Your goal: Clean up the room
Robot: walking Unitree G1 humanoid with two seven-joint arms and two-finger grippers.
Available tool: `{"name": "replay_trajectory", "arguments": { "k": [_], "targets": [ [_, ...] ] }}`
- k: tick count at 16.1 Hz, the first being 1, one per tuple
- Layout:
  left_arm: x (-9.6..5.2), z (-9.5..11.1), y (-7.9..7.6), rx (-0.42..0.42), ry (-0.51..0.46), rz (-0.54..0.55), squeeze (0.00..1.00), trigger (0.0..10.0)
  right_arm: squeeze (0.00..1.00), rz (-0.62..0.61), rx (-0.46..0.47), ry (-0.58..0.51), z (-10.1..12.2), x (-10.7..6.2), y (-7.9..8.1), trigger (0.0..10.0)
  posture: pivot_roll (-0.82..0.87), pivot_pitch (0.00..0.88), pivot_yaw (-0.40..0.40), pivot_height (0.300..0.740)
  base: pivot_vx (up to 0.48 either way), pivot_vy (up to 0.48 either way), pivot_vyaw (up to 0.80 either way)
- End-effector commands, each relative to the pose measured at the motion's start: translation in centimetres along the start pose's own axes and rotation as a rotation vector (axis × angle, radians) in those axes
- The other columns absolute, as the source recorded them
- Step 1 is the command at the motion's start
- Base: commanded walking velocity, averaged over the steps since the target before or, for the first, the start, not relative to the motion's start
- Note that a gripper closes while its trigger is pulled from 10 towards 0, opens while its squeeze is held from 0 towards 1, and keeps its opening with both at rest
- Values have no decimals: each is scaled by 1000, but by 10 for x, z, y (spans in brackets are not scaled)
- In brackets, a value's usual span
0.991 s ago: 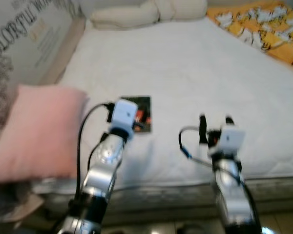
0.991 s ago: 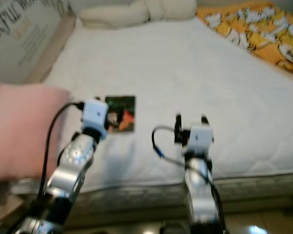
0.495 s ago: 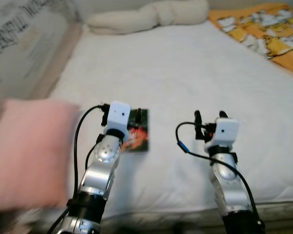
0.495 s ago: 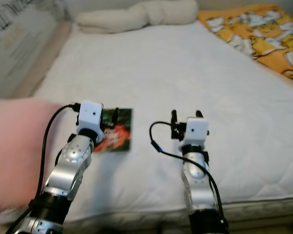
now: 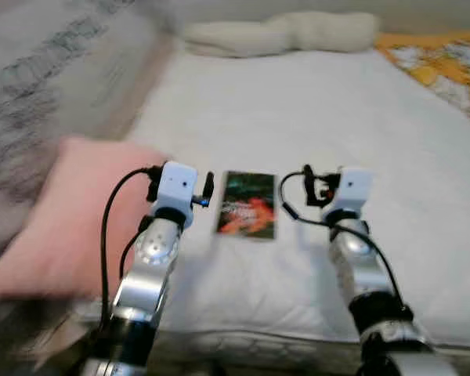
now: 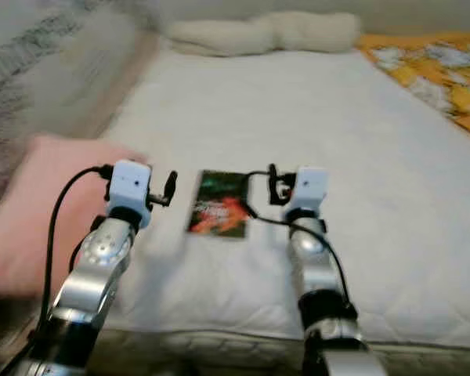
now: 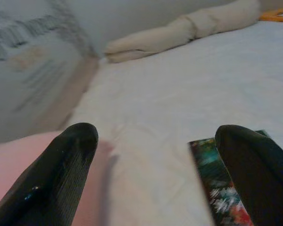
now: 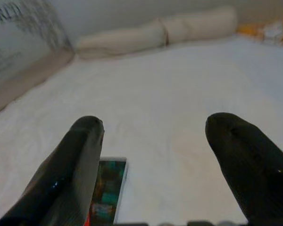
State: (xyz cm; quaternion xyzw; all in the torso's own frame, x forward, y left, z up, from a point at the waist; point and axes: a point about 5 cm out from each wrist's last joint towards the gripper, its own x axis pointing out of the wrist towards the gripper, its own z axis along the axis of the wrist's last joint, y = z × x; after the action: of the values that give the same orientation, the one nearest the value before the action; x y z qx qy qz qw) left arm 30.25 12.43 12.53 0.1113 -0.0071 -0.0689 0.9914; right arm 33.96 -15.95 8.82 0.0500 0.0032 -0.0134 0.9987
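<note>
One book (image 5: pixel 247 204) lies flat on the white mattress (image 5: pixel 313 110) of the bed, near its front edge, between the two arms; one pink pillow (image 5: pixel 59 219) sits at the robot's left, overlapping the mattress edge; one long cream bolster (image 5: pixel 282 33) lies across the head of the bed; one orange patterned blanket (image 5: pixel 446 66) covers the far right corner; one grey printed fabric (image 5: pixel 55 70) with lettering hangs along the left side, blurred.

The book is a thin dark rectangle, its cover dark green at the top with a red-orange and white picture across the middle; the details are too blurred to read; its long side runs away from the robot.

The left gripper (image 7: pixel 155 174) hovers just left of the book, its two black fingers (image 7: pixel 61 165) spread wide with nothing between them, one over the pillow's edge, the other over the bare mattress; the right gripper (image 8: pixel 155 155) hovers just right of the book, its fingers (image 8: pixel 75 165) likewise spread apart and empty, above the mattress.
</note>
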Motion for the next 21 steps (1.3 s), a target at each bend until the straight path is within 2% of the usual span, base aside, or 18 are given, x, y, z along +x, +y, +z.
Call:
{"name": "replay_trajectory", "arguments": {
  "k": [1,3,6,7,8,9,10,11,13,15,16,17,19,21],
  "targets": [
    [-6,8,2,20,-18,-14,0,10000,0,-52,64,39,-1,5,-13,10000,109,87,86,736,0,0,0],
    [-25,10,15,50,-7,1,0,10000,0,-83,114,80,-2,13,-16,10000,173,132,109,736,0,0,0],
    [-62,15,42,121,41,36,0,10000,0,-114,320,167,-2,23,-18,10000,308,221,145,736,0,0,0],
    [-72,17,48,135,55,48,0,10000,0,-106,351,186,-2,25,-18,10000,343,244,149,736,0,0,0],
    [-77,18,51,142,65,56,0,10000,0,-100,367,200,-2,26,-17,10000,354,256,150,736,0,0,0],
    [-87,18,54,155,83,70,0,10000,0,-87,334,227,-3,27,-15,10000,366,267,133,736,0,0,0],
    [-92,18,53,149,87,75,0,10000,0,-75,226,204,2,29,-11,10000,355,265,115,736,0,0,0],
    [-92,14,49,129,91,81,0,10000,0,-83,77,124,11,31,-7,10000,324,253,83,736,0,0,0],
    [-80,5,39,128,93,69,0,10000,0,-147,-58,-56,23,26,-4,10000,268,217,23,736,0,0,0],
    [-59,0,33,66,108,107,0,10000,0,-109,-91,-157,19,10,11,10000,184,154,-7,736,0,0,0],
    [-53,-1,29,34,111,99,0,10000,0,-100,-104,-171,18,5,14,10000,175,145,-7,736,0,0,0],
    [-40,1,21,47,97,58,0,10000,0,-96,-117,-197,17,-1,17,10000,139,104,5,736,0,0,0],
    [-23,6,6,19,47,-17,0,10000,0,-122,-144,-225,19,-7,18,10000,74,39,34,736,0,0,0],
    [-23,6,6,19,47,-17,0,10000,0,-122,-144,-225,19,-7,18,10000,74,39,34,736,0,0,0]
  ]
}}
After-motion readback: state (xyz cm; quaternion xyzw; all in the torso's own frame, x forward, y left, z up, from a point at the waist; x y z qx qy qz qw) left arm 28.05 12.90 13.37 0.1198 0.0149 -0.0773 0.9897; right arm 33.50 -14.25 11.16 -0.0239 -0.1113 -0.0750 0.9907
